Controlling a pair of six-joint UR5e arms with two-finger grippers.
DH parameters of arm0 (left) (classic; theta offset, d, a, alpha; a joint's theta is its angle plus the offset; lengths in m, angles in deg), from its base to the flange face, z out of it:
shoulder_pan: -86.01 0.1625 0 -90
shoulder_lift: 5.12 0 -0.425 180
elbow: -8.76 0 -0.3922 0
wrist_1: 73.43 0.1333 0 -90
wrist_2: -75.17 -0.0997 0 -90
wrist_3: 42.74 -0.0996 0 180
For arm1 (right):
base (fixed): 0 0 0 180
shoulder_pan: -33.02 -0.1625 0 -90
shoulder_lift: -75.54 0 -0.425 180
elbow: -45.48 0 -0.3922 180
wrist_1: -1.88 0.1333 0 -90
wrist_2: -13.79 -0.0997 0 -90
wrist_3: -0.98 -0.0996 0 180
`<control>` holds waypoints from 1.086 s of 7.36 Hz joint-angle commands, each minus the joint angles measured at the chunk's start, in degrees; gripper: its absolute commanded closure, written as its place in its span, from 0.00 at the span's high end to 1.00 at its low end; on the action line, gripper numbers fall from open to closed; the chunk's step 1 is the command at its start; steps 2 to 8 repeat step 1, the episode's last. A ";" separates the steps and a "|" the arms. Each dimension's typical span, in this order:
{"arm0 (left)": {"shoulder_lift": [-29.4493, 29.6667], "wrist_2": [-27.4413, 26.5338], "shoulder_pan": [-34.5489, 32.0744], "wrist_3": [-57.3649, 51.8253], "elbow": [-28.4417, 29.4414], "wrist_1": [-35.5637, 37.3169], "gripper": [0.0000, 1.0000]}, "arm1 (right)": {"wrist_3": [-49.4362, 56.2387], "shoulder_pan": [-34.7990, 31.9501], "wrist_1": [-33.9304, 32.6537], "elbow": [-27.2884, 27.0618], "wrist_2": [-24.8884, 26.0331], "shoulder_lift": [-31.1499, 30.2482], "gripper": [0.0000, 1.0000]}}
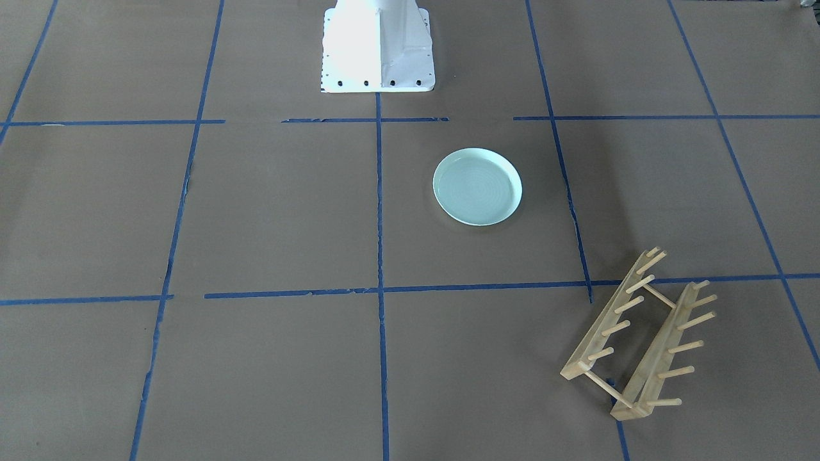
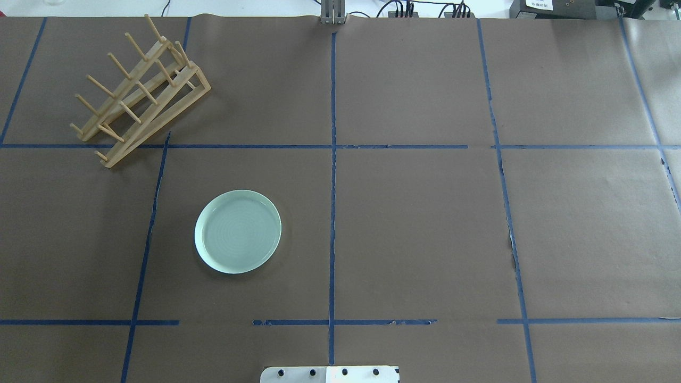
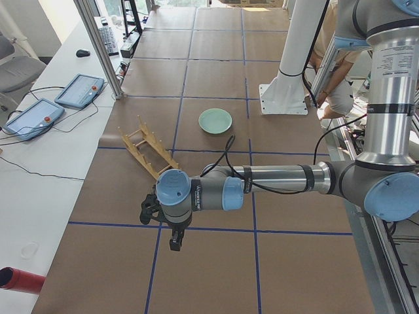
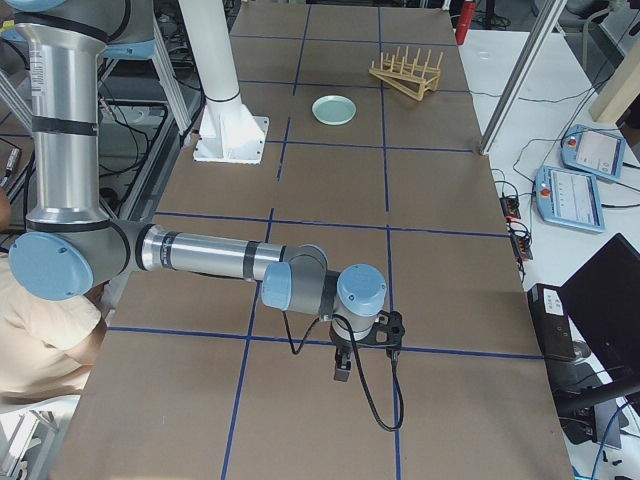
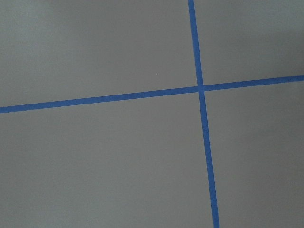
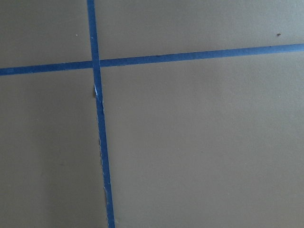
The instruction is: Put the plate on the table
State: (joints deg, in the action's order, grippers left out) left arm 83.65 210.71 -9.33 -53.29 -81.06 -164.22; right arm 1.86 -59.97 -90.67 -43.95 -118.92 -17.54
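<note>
The pale mint-green plate [image 2: 238,231] lies flat and upright on the brown paper-covered table [image 2: 415,229], left of the centre tape line. It also shows in the front-facing view [image 1: 477,186], the left view [image 3: 215,121] and the right view [image 4: 333,110]. No gripper touches it. My left gripper [image 3: 175,243] hangs over the table's left end, far from the plate. My right gripper [image 4: 342,371] hangs over the table's right end. Both show only in the side views, so I cannot tell whether they are open or shut. The wrist views show only paper and blue tape.
A wooden peg rack [image 2: 139,90] stands at the far left of the table, also in the front-facing view [image 1: 640,333]. The white robot base [image 1: 377,45] sits at the near middle edge. Teach pendants [image 3: 55,104] and cables lie beyond the far edge.
</note>
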 commanded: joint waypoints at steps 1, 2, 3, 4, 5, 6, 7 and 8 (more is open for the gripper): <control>0.00 -0.01 -0.02 0.00 0.00 0.00 1.00 | 0.00 0.00 0.00 0.04 0.00 0.00 1.00; 0.00 -0.01 -0.02 0.00 0.00 0.00 1.00 | 0.00 0.00 0.00 0.04 0.00 0.00 1.00; 0.00 -0.01 -0.02 0.00 0.00 0.00 1.00 | 0.00 0.00 0.00 0.04 0.00 0.00 1.00; 0.00 -0.01 -0.02 0.00 0.00 0.00 1.00 | 0.00 0.00 0.00 0.04 0.00 0.00 1.00; 0.00 -0.01 -0.02 0.00 0.00 0.00 1.00 | 0.00 0.00 0.00 0.04 0.00 0.00 1.00; 0.00 -0.01 -0.02 0.00 0.00 0.00 1.00 | 0.00 0.00 0.00 0.04 0.00 0.00 1.00; 0.00 -0.01 -0.02 0.00 0.00 0.00 1.00 | 0.00 0.00 0.00 0.04 0.00 0.00 1.00; 0.00 -0.01 -0.02 0.00 0.00 0.00 1.00 | 0.00 0.00 0.00 0.04 0.00 0.00 1.00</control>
